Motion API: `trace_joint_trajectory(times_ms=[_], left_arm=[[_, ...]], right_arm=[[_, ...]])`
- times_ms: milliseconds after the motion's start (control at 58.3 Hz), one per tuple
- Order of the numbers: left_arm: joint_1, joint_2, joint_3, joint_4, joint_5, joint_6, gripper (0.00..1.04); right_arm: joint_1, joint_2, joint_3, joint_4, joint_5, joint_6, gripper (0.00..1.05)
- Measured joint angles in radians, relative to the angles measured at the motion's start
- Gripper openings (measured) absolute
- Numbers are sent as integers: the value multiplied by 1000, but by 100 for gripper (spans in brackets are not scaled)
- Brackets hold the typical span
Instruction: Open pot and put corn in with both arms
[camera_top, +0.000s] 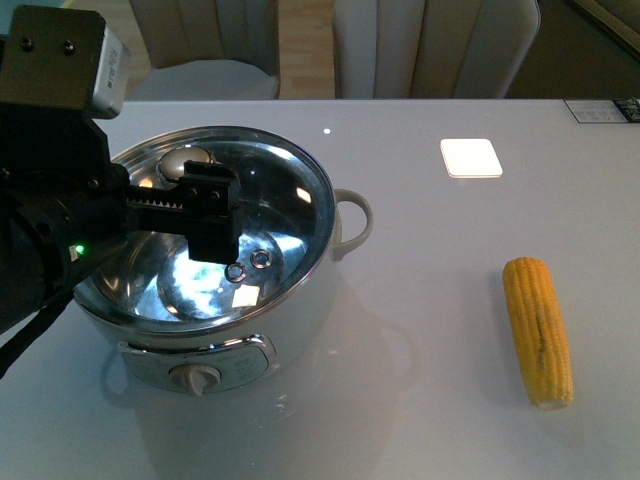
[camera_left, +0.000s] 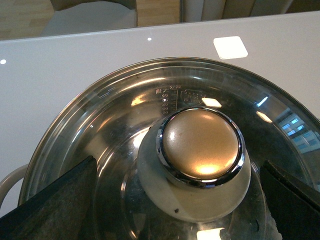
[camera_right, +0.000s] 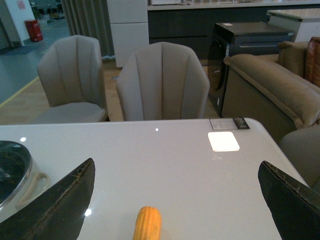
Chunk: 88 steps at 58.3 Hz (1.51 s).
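The white pot (camera_top: 300, 310) stands at the table's left, its glass lid (camera_top: 290, 215) lying on it and a beige knob (camera_left: 202, 147) at the lid's middle. My left gripper (camera_top: 212, 215) hovers just above the lid. In the left wrist view the left gripper (camera_left: 179, 162) is open, its black fingers (camera_left: 60, 205) either side of the knob and clear of it. The corn (camera_top: 538, 332) lies on the table at the right, well away from the pot. In the right wrist view my right gripper (camera_right: 176, 165) is open above the table with the corn (camera_right: 148, 223) below it, untouched. The front view does not show the right arm.
A white square patch (camera_top: 471, 157) lies on the table behind the corn. A small printed card (camera_top: 600, 110) sits at the far right edge. Grey chairs (camera_right: 162, 82) stand beyond the table's far edge. The pot's beige handle (camera_top: 355, 222) juts toward the corn.
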Motion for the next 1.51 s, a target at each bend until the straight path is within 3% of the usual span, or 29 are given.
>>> trace_joint_trajectory(times_ms=[1029,1251,1509], left_arm=[[-46,84,77,7,-14,0,97],[-47,84,80,1,-25,-4,85],[-48,84,82,-5,-51,-12,53]], right_arm=[[0,0,0,0,0,0,96],[0,0,0,0,0,0,96],[0,0,0,0,0,0,96]])
